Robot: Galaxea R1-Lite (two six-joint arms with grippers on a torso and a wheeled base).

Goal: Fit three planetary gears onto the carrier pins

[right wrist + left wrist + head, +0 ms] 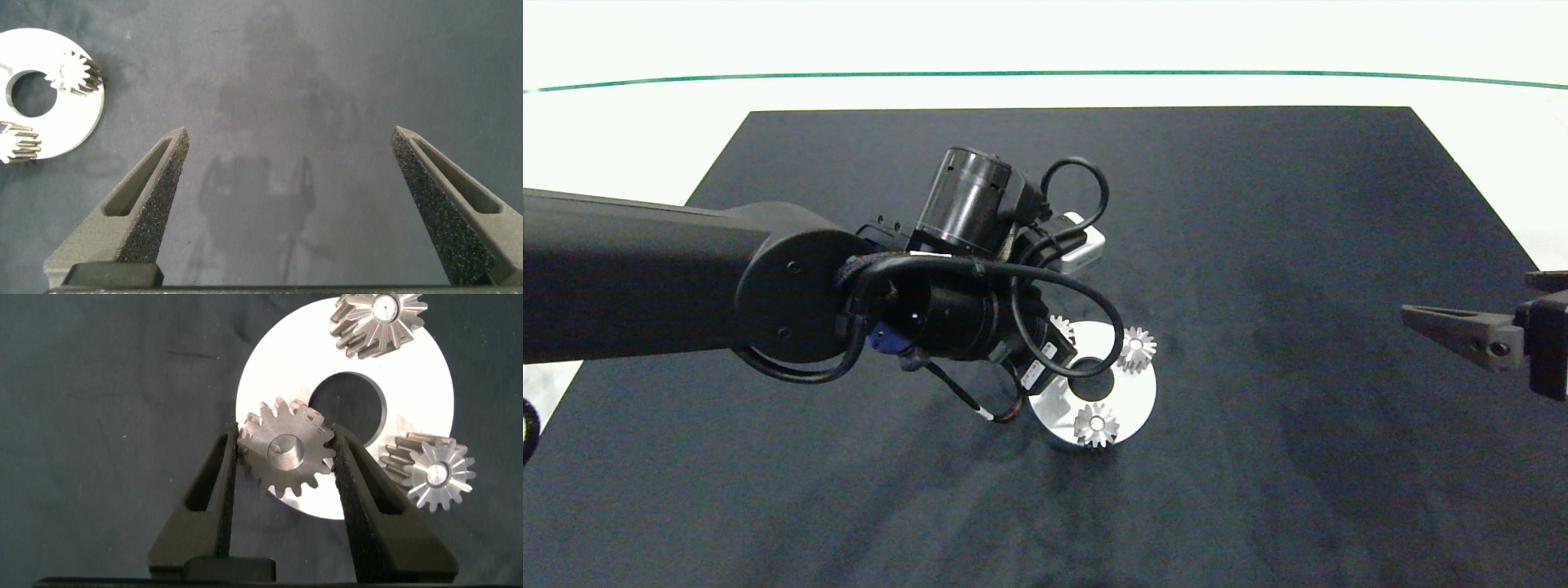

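Silver toothed planetary gears (378,320), two seated on the white round disc (278,359); my left hand (285,453) pinches the third (285,449) at frame centre; right hand (290,143) wide, far right.

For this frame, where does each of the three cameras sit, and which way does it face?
Head view: above the table, looking down at the black mat; left arm over the white disc, right gripper at the edge.
Left wrist view: behind the left gripper, looking along its fingers, which are closed on a planetary gear over the disc.
Right wrist view: behind the open right gripper, facing bare mat.
Shared: all three show the disc and its gears.
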